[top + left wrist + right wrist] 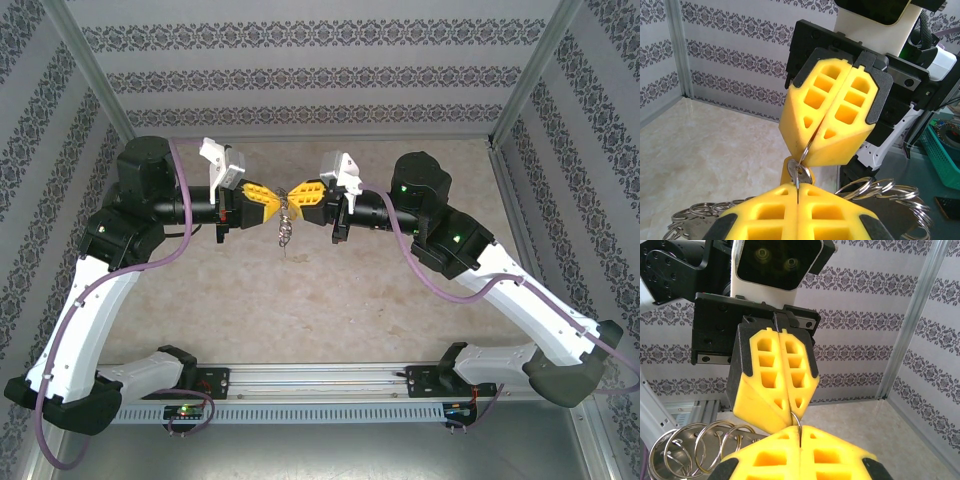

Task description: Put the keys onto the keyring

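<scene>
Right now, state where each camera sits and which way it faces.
Top external: above, behind the bases, looking down on the table; both arms show, left pincer meeting right pincer, keys dangling.
Left wrist: faces the right pincer; own fingertips at bottom.
Right wrist: faces the left pincer; own fingertips at bottom.
Shared: both wrist views show the shut pincers pinching the keyring.

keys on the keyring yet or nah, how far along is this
Done: the keys are off the table, dangling below where the two arms meet. In hand: the left gripper and right gripper are shut tip to tip, with the thin keyring wire running between them. Left: I can't tell whether any key is threaded on yet, and both grips would need releasing afterwards.
</scene>
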